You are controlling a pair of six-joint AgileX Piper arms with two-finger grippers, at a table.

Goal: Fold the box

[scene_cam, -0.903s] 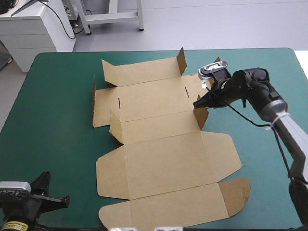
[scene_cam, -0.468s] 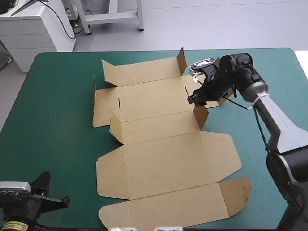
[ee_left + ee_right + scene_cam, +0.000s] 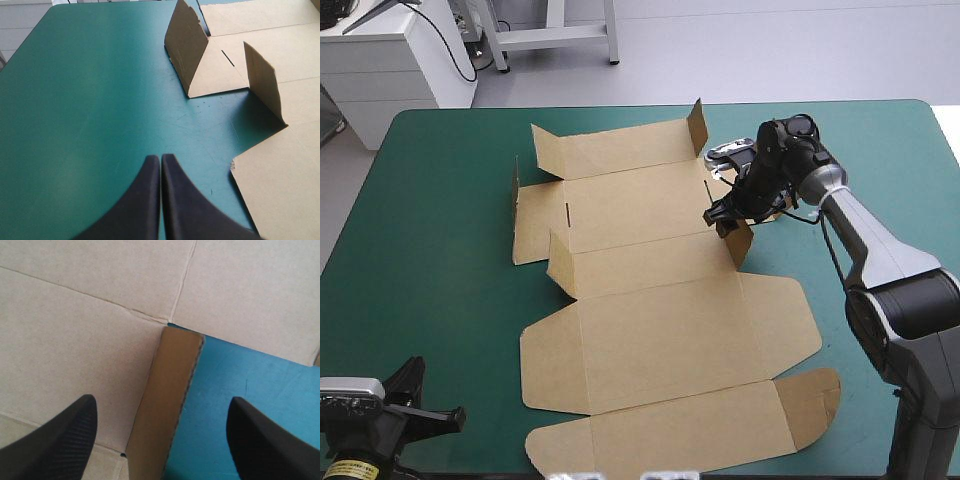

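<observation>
Right wrist view: right jaws spread astride a raised flap (image 3: 170, 390) of the box (image 3: 75, 340); left jaws clenched.

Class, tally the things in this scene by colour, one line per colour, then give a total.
Brown: 1, the box
Black: 2, the left gripper and the right gripper
Teal-green: 1, the table cover
Total: 4

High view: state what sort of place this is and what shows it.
Probably a robotics lab bench: a table with a teal-green cover, the right gripper at a raised flap of the brown box, the left gripper at the near corner, and a white cabinet beyond the far edge.
</observation>
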